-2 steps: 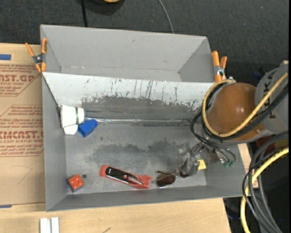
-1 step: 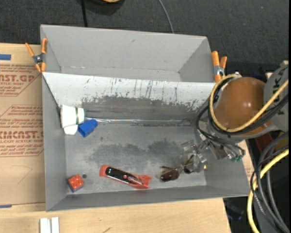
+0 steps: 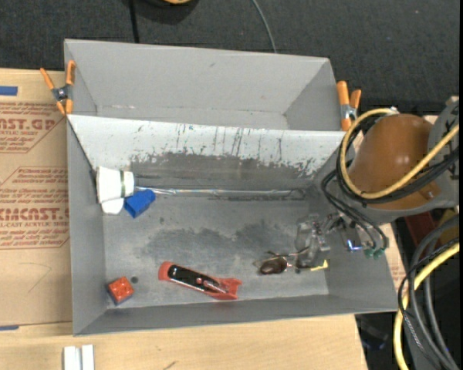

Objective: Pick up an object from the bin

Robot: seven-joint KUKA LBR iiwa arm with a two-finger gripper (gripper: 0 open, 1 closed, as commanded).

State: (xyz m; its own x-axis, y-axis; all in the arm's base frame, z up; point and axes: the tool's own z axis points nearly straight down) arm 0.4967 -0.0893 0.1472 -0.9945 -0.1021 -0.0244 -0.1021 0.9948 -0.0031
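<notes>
Hand [image 3: 312,251] beside, perhaps touching, brown lump [image 3: 274,266]

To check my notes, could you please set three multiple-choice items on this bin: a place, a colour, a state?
1. Where is the small orange block?
A. lower left corner of the bin
B. upper right corner
C. on the rim

2. What colour is the piece beside the white object?
A. green
B. blue
C. yellow

3. How does the red-and-black tool lie?
A. upright
B. flat on the floor
C. atop the white object

Key:
1. A: it sits in that corner.
2. B: the blue piece shows it.
3. B: it lies flat, left of the pincer.
</notes>
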